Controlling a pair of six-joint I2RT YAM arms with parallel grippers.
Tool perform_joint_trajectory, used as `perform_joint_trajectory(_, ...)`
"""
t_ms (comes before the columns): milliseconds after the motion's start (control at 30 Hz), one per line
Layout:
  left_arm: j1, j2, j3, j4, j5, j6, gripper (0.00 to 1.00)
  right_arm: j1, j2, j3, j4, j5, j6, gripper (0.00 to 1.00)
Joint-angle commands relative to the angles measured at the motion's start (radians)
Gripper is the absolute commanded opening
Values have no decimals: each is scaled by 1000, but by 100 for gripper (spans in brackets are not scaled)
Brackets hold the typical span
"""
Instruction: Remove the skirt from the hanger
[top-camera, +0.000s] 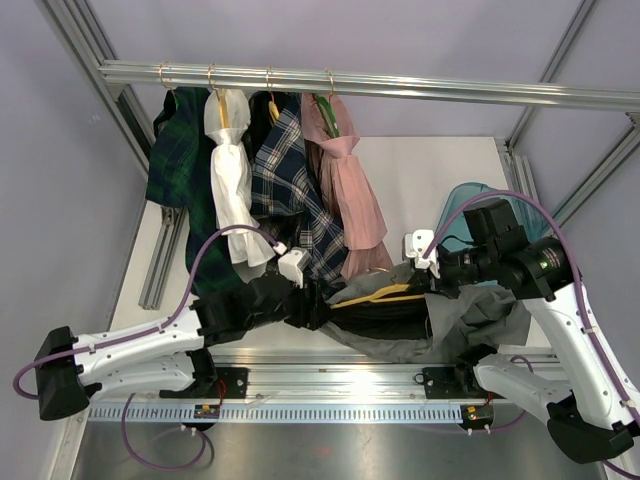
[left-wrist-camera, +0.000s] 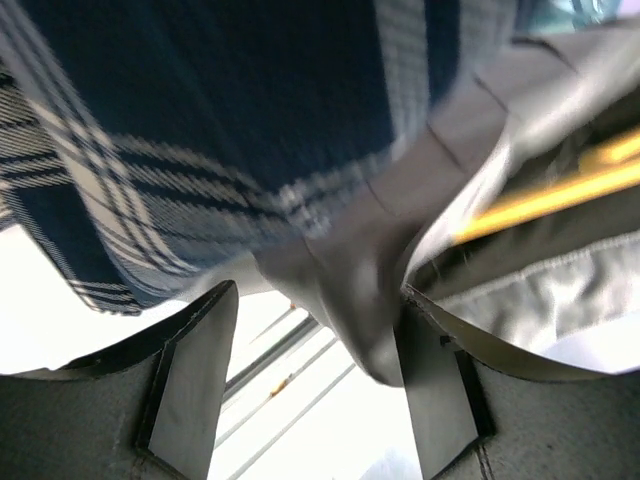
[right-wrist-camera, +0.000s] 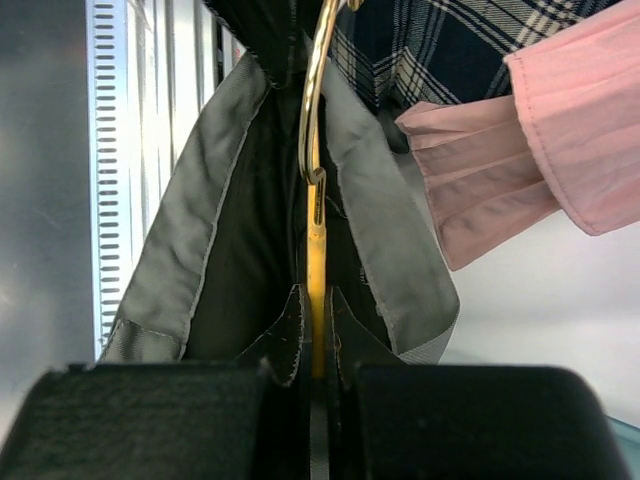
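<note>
The skirt (top-camera: 400, 338) is grey with a dark lining and droops between my two arms over the near table edge. It hangs on a yellow hanger (top-camera: 386, 294) that lies almost level. My right gripper (right-wrist-camera: 318, 300) is shut on the hanger's yellow bar (right-wrist-camera: 317, 262), just below its gold hook (right-wrist-camera: 311, 90), with the skirt's waistband (right-wrist-camera: 390, 255) spread to either side. My left gripper (left-wrist-camera: 318, 300) sits at the skirt's left end (top-camera: 318, 308). Its jaws stand apart, and a grey fold of the skirt (left-wrist-camera: 350, 300) hangs between them against the right finger (left-wrist-camera: 435, 390).
A metal rail (top-camera: 400, 86) across the back carries a green plaid garment (top-camera: 178, 150), a white one (top-camera: 230, 180), a navy plaid one (top-camera: 290, 190) and a pink one (top-camera: 350, 190). A teal object (top-camera: 470, 198) lies at the right. Aluminium frame posts (top-camera: 100, 75) flank the table.
</note>
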Motion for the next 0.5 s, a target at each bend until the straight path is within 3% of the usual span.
perform_joint_trajectory(0,-6,-32,-25,86,82,39,64,-2,-7,6,80,12,32,0)
perform_joint_trajectory(100,-6,-42,-42,94,94,45,38,-2,-8,6,86,15,37,0)
perform_joint_trajectory(133,-6,-39,-48,95,103,45,12,-2,-10,6,89,15,37,0)
perform_joint_trajectory(167,-6,-40,-53,92,99,45,0,0,-11,5,90,15,37,0)
perform_joint_trajectory(300,-6,-68,-61,7,29,25,0,0,-30,-6,80,18,11,0)
perform_joint_trajectory(467,-2,-143,-42,-255,-237,-93,0,-2,-86,-26,49,55,-72,0)
